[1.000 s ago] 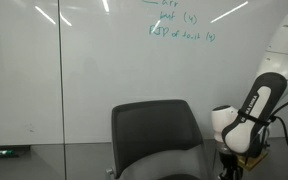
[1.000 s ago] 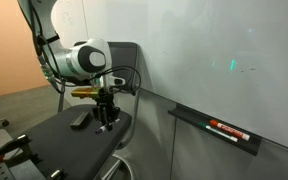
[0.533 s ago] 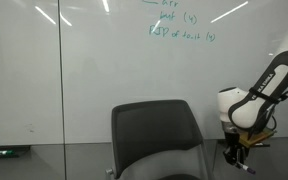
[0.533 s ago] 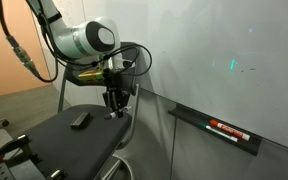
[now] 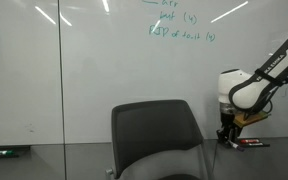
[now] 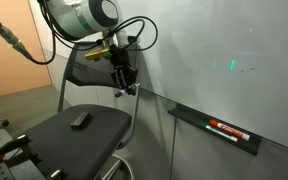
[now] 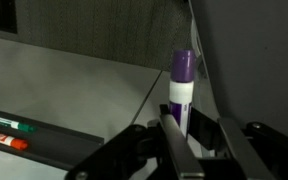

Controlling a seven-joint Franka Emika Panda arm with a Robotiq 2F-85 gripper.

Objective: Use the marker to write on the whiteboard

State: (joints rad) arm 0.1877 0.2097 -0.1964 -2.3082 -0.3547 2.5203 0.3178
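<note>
A dark grey padded chair stood beside the pincer. Its seat was lower and held a small flat black object. Lower and off to the side, a narrow dark ledge tray carried a green-and-white marker and a reddish item. The pincer's fingers were almost together, clamped on the slim marker with purple cap and white body. It lay nearly level, close to the large glossy white whiteboard. I cannot tell whether it touched the board.

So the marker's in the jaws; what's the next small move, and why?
Probably ease the gripper toward the whiteboard: the marker sits clamped in the jaws, purple end outward, near the board but seemingly not touching it.
</note>
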